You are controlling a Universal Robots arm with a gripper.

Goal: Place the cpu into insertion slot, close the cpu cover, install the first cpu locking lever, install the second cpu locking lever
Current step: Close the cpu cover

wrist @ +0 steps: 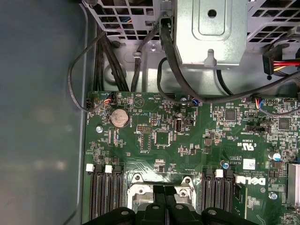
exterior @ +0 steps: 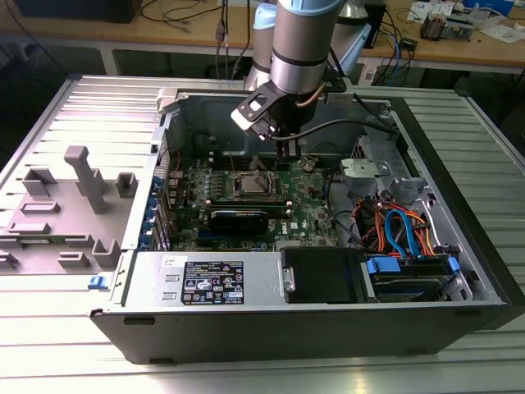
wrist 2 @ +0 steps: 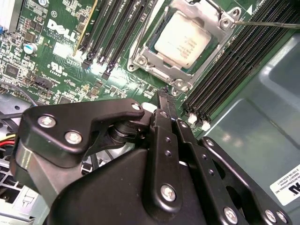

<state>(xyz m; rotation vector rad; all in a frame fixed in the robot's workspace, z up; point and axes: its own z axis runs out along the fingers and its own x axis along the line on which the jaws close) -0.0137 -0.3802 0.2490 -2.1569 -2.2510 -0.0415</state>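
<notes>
CPU (wrist 2: 185, 37) is seated in the insertion slot (wrist 2: 176, 83), with the CPU cover (wrist 2: 212, 18) lying flat around it. 1 thin lever rod (wrist 2: 267, 22) stands out over the memory slots (wrist 2: 220, 70), so I judge it unlatched. My gripper (wrist 2: 164, 101) hovers just beside the socket, jaws pressed together and holding nothing, probably to form 1 narrow pushing tip.

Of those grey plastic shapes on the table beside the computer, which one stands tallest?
The upright post with the blocky head; it rises well above the low blocks around it.
</notes>
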